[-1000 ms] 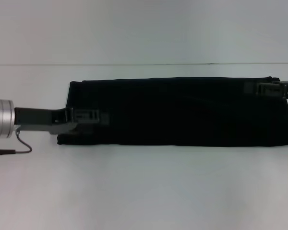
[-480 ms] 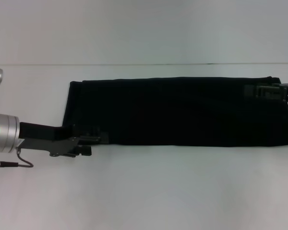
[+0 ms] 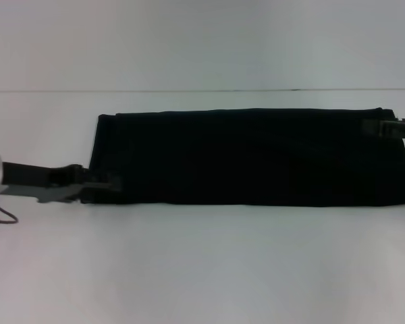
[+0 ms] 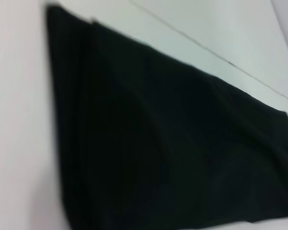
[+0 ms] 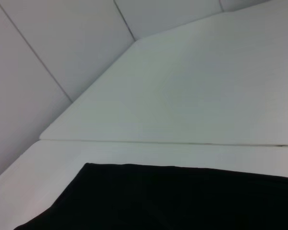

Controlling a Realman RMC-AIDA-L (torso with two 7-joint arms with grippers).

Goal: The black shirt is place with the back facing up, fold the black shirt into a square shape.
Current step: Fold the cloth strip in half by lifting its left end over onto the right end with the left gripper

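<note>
The black shirt (image 3: 256, 156) lies on the white table (image 3: 202, 270) as a long folded band running left to right, its right end cut off by the picture's edge. No lettering shows. My left gripper (image 3: 102, 183) is low at the shirt's left near corner, with its arm reaching in from the left. My right gripper (image 3: 379, 126) is over the shirt's far right corner. The shirt fills much of the left wrist view (image 4: 158, 143). Its edge shows in the right wrist view (image 5: 182, 199).
A seam in the table top runs behind the shirt. Bare white table surface lies in front of the shirt and to its left. A thin cable (image 3: 3, 219) hangs under my left arm.
My left gripper has drawn back to the left, from over the shirt's left end to its near left corner. My right gripper has slid to the right toward the picture's edge. The shirt's outline is unchanged.
</note>
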